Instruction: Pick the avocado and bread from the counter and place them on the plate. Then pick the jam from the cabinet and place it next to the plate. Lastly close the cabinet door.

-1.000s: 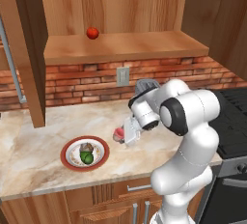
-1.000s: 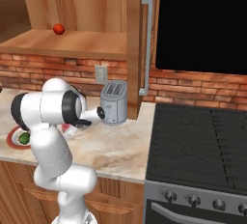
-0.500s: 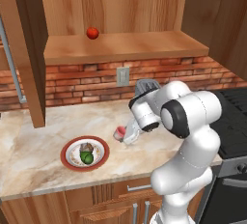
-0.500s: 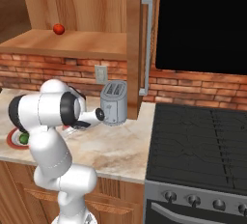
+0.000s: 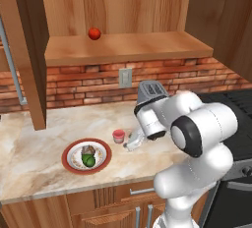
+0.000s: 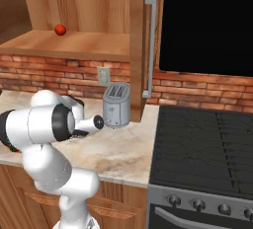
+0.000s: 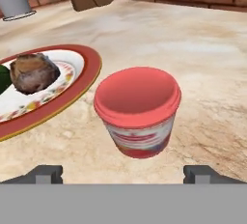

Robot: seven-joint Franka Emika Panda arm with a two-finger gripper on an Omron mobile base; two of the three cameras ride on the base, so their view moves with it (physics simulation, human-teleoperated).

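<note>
The jam [image 7: 138, 109] stands upright on the counter [image 5: 34, 148], just right of the plate [image 7: 72, 95] and apart from its red rim. My gripper [image 7: 123, 174] is open, its fingertips [image 7: 46, 174] low on either side of the jar and short of it, touching nothing. In the left base view the gripper [image 5: 129, 145] hovers right of the jam [image 5: 118, 136]. The plate [image 5: 69, 160] carries the bread [image 5: 88, 150] and the avocado [image 5: 88, 161]. The cabinet [image 5: 128, 50] is open, with its left cabinet door [image 5: 29, 50] swung out and the right cabinet door [image 6: 141, 40] also ajar.
A silver toaster [image 5: 152, 90] stands behind my arm against the brick wall. A red round fruit [image 5: 94, 34] rests on the cabinet shelf. A black stove [image 6: 207, 144] borders the counter on the right. The right door's bar handle [image 6: 149, 45] hangs to the right of the toaster [image 6: 116, 105].
My hand has drawn back a little from the jam, which was tilted and now stands upright. Plate, bread and avocado have not moved.
</note>
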